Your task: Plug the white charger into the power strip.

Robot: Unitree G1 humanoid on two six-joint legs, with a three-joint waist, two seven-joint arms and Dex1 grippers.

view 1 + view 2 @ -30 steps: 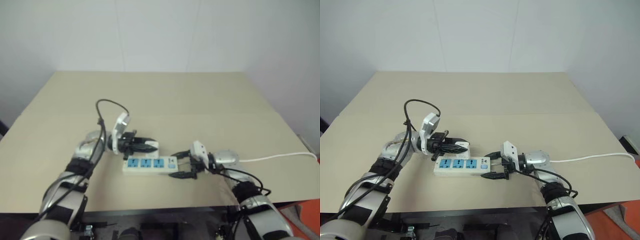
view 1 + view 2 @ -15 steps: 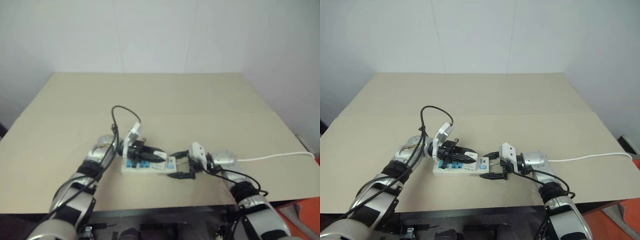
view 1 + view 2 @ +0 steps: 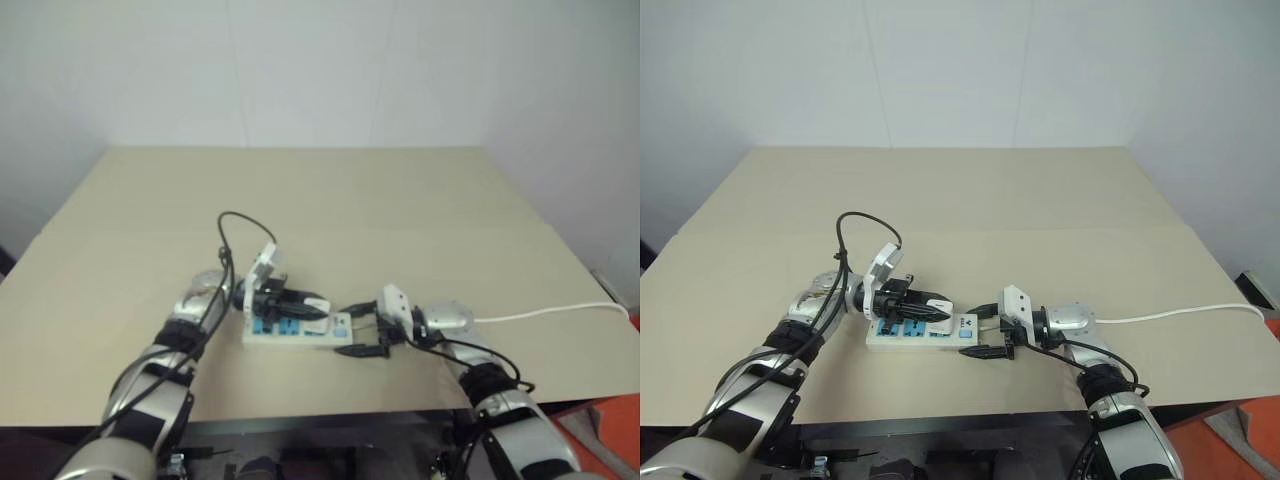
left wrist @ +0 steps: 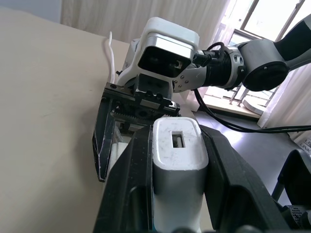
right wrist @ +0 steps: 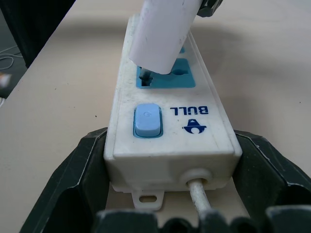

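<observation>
The worktop [image 3: 1060,200] is a broad tan surface with a white wall [image 3: 960,70] behind it. On it the strip [image 3: 902,337] lies flat, its cord end pointing at the right end effector [image 3: 983,330]. By the strip's blue rocker switch [image 5: 147,121], blue lettering reads "BULL", seen upside down in the right wrist view, with a small bell logo [image 5: 195,127] under it. The thin white cord [image 3: 1180,316] leaves the strip's end face between the right fingers [image 5: 73,179] and trails past that arm toward the worktop's edge.

The right end effector stands wide — one black finger on each long side of the strip's cord end, pressed along its side walls.

The left end effector [image 3: 930,308] is clamped on the charger [image 4: 176,160], which sits between its two black fingers [image 4: 133,179] with a small rectangular slot showing on its outer face. The charger hangs tilted over the strip, its lower end at the blue socket panel [image 5: 163,77] nearest the switch, just ahead of the right fingertips — whether its prongs are seated I cannot tell.
</observation>
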